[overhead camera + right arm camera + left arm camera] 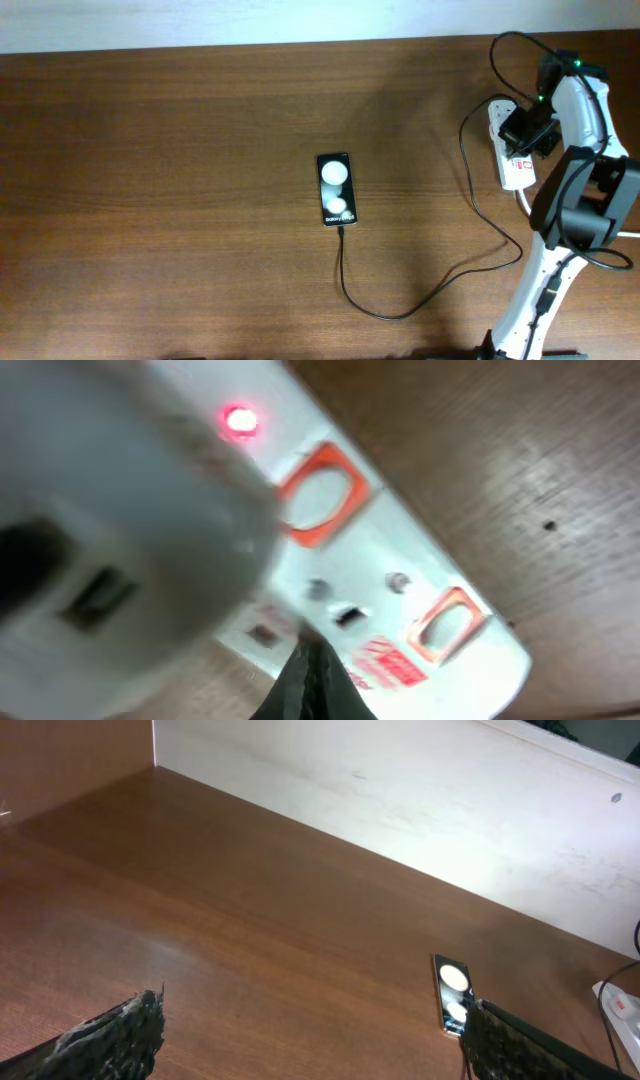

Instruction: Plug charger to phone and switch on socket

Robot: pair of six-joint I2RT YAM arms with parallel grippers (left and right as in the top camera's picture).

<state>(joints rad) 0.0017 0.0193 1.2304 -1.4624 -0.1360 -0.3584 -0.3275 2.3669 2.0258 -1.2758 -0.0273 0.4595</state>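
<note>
At the left side of the desk, the left claw (312,1012) hangs above bare wood, its two padded fingers (112,1038) spread wide apart with nothing between them; the overhead view does not show this arm. Around the middle of the desk lies the phone (335,188), flat and face up, two round glare spots on its black screen and small white lettering at the end nearer the front edge. The left wrist view also catches it (452,992), well away from the open fingers. The thin black cable (341,255) meets the phone at that front end. From there it runs toward the front edge, curls rightward in a loop, then climbs toward the far right corner. There the white power strip (512,175) lies close to the right edge, lengthwise between front and back, with red markings on its top. Up close, we see a small red light (240,420) glowing on the strip (470,650), red-outlined switches (320,495) along it, and the blurred white adapter (110,530) plugged in beside the light. The right claw (522,130) is over the strip. In its own camera the fingers (305,680) look like one narrow dark wedge pressed together, closed on nothing, the tip at the strip's surface.
</note>
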